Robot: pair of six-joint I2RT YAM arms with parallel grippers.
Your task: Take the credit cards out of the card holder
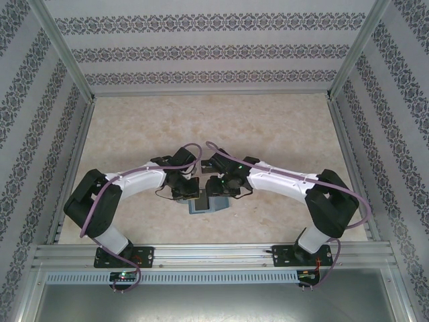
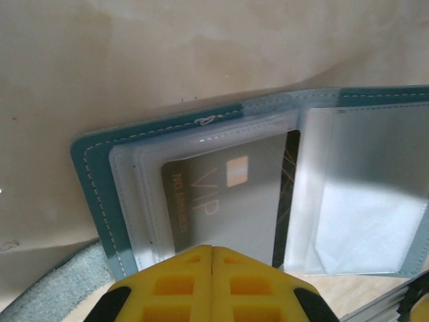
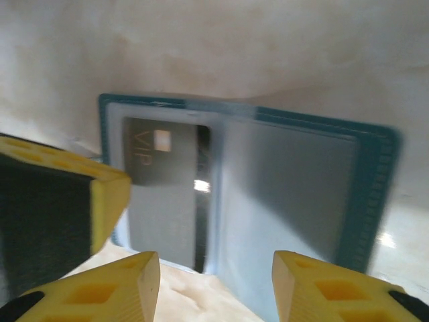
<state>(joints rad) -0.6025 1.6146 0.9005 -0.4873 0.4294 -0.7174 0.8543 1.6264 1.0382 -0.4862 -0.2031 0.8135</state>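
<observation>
The teal-blue card holder (image 1: pixel 208 206) lies open and flat on the table between both wrists. Its left panel (image 2: pixel 94 181) has clear sleeves holding a grey-silver credit card (image 2: pixel 228 201) printed "VIP", with a dark band on its right side. My left gripper (image 2: pixel 212 249) is shut, its yellow tips together at the near edge of that sleeve, with nothing visibly between them. My right gripper (image 3: pixel 216 258) is open and low over the holder's near edge, straddling the fold. It faces the card (image 3: pixel 161 194) and the right panel (image 3: pixel 295 194), whose sleeve looks cloudy.
The holder's strap tab (image 2: pixel 53 295) curls off its near-left corner. A finger of the left gripper (image 3: pixel 100 194) sits close to the left of the right gripper. Patterned walls (image 1: pixel 40 134) and an aluminium frame (image 1: pixel 214 251) enclose the beige table (image 1: pixel 214 127).
</observation>
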